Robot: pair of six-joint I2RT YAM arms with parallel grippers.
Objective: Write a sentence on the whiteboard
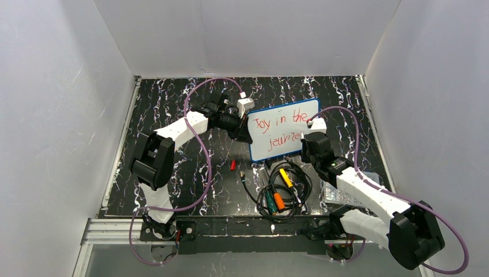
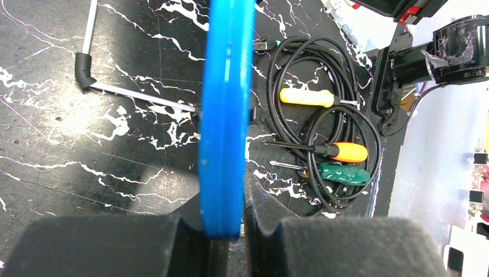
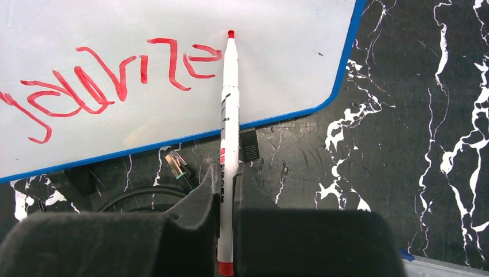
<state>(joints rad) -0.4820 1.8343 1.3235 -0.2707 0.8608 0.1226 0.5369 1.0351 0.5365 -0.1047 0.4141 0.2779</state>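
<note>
Top view: the small blue-rimmed white whiteboard, bearing the red handwritten sentence, is clamped at its left edge by the left gripper. Left wrist: the rim is seen pinched edge-on. Right wrist: a white red-tipped marker is clenched by the right gripper, tip at the lower line's end.

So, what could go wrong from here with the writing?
The left gripper clamps the whiteboard by one rim only, so pressure from the marker may pivot it and distort the sentence. The right gripper holds the marker near its tail, so the tip may wobble.
</note>
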